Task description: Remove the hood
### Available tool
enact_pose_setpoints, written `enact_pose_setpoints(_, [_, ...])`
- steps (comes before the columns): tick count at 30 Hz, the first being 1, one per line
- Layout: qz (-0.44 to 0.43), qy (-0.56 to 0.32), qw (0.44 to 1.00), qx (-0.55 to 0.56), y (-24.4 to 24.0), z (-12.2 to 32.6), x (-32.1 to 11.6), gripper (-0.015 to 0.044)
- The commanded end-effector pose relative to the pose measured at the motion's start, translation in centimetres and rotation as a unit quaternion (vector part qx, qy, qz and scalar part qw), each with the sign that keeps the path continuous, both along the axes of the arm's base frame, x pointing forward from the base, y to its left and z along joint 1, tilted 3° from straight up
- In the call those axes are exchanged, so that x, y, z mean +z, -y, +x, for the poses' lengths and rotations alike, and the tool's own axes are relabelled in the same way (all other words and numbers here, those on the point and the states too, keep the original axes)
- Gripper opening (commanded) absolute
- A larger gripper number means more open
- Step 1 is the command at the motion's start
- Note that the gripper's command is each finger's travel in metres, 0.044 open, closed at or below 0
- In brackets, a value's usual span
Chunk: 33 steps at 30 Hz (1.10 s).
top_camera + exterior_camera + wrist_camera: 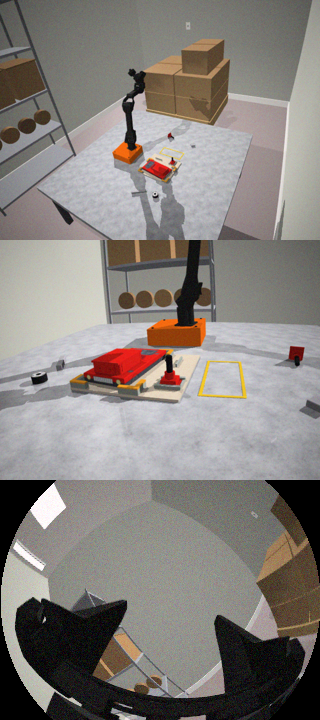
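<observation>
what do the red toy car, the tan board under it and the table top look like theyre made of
Toy car: looks like hard plastic or painted blocks, with flat, even red faces, sharp edges and no gloss.
Board: pale beige slab, matte and uniform; possibly plastic or painted wood, with no grain showing.
Table top: mottled grey-white, like stone or laminate; the blotchy pattern suggests this, but the look leaves it open.

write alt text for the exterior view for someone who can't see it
A red toy car sits on a beige board on a grey table, its hood in place, with a black-handled red clamp beside it. To the right lies a yellow-outlined rectangle with nothing inside. Behind, the black arm rises from its orange base out of frame.
</observation>
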<state>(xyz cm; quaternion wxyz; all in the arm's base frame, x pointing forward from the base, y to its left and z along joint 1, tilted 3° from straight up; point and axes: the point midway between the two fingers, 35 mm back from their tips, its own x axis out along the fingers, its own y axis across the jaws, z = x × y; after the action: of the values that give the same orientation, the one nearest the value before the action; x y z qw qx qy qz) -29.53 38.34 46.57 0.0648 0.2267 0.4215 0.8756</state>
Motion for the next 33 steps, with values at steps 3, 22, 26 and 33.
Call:
enact_pose_setpoints(3, [-0.023, 0.024, 0.995, -0.091, -4.3, 4.9, -1.8, 0.044])
enact_pose_setpoints(22, [-0.15, 0.111, 0.896, -0.402, -12.5, 29.7, -9.7, 0.044])
enact_pose_setpoints(26, [-0.183, 0.143, 0.853, -0.467, -12.4, 36.1, -12.3, 0.044])
enact_pose_setpoints(33, [-0.25, 0.2, 0.765, -0.558, -9.7, 46.7, -16.9, 0.044])
